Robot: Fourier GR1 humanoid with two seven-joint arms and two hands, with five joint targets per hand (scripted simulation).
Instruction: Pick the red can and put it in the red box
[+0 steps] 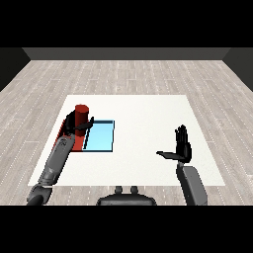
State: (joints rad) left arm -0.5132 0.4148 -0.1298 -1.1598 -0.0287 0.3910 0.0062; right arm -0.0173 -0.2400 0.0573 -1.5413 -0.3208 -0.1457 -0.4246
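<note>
Item: red can (81, 110), gripped in our left robot hand (78, 124) above red tray (63, 131); we lower upright before releasing. Right robot hand (183, 146) spread, idle.

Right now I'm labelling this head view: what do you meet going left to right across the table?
Red tray → red can in the left hand → light blue tray → right hand.

Matt white table (148, 148), wood-plank floor (128, 76)
</note>
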